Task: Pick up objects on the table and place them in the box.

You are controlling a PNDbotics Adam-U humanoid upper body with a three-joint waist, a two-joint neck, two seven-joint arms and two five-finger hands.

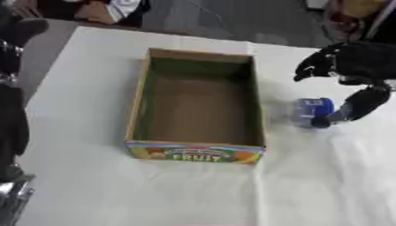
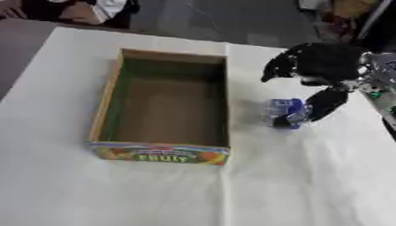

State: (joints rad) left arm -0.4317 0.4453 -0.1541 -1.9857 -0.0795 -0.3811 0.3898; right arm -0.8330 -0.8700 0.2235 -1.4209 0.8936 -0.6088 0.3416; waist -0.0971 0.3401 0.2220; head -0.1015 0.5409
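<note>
Black right hand point(image 2: 325, 66) — fingers spread apart, thumb touching the blue container point(image 2: 284, 112) beside the box point(image 2: 104, 108).

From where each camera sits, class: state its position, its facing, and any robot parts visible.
Left eye view: head camera, looking down at the open cardboard box with fruit print; left arm at left edge.
Right eye view: same head, shifted right; black right hand over a small blue container.
Both share box, container, white table.

Soft even light, faint shadows, both views blurred, white table point(image 1: 93, 185) bright
</note>
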